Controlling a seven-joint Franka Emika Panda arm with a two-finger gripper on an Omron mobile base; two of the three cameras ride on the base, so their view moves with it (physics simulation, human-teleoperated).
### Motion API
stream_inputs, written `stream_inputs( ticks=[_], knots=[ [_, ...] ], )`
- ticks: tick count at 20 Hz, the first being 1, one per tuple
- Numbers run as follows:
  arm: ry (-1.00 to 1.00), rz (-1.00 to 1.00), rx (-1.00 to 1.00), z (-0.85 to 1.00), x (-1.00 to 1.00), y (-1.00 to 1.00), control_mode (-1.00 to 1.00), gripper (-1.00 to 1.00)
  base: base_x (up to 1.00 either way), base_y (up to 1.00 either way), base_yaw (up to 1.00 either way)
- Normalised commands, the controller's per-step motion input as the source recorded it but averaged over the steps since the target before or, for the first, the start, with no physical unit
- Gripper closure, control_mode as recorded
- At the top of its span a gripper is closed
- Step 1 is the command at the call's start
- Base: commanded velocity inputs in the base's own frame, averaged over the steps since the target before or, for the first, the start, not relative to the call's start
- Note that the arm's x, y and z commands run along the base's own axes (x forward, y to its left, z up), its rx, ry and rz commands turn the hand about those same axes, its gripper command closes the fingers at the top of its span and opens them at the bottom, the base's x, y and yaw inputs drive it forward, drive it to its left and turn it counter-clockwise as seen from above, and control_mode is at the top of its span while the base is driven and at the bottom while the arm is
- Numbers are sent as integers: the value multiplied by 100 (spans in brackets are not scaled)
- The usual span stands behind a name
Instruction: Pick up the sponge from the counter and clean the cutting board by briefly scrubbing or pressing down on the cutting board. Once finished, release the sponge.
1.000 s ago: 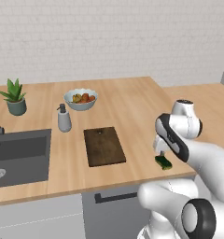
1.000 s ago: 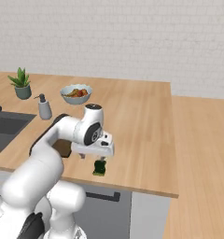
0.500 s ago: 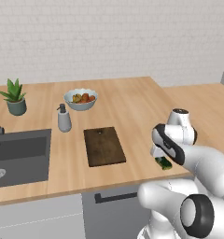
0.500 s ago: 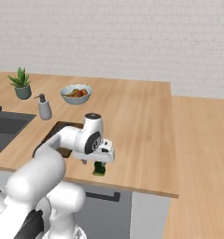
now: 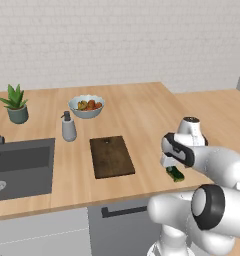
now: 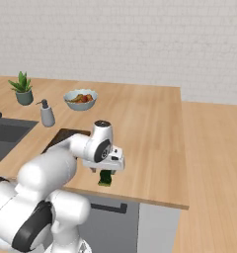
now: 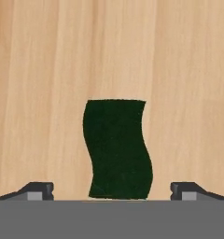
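Note:
The sponge (image 5: 176,174) (image 6: 105,178), a small dark green block, lies on the light wood counter (image 5: 137,110) (image 6: 150,123) near its front edge. My gripper (image 5: 171,167) (image 6: 105,171) hangs straight down over it, open. In the hand view the sponge (image 7: 117,149) sits between the two spread fingertips, and the gripper (image 7: 112,189) touches neither of its sides. The dark brown cutting board (image 5: 111,156) lies to the sponge's left, bare; in the right base view my arm covers most of the cutting board (image 6: 61,137).
A grey sink basin (image 5: 19,167) is sunk into the counter at the far left. Behind the board stand a soap dispenser (image 5: 68,127), a bowl of fruit (image 5: 86,105) and a potted plant (image 5: 15,102). The counter ends well to the right of the sponge.
The hand has come down over the sponge, from just above it until its open fingers are on either side of it. The sponge and the board have not moved.

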Motion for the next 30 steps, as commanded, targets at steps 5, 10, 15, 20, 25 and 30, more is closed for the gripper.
stream_inputs(
  ticks=[5,10,15,20,25,30],
  knots=[
    [0,2,0,-22,1,0,-100,-100,0,0,0],
    [0,1,-5,-22,11,0,-100,-100,0,0,0],
    [0,2,-5,-22,10,0,-100,-100,0,0,0],
    [0,2,0,-17,3,0,-100,-100,0,0,0],
    [0,4,0,-25,0,0,-100,-100,0,0,0],
    [0,5,-2,-33,0,1,-100,-100,0,0,0]
  ],
)
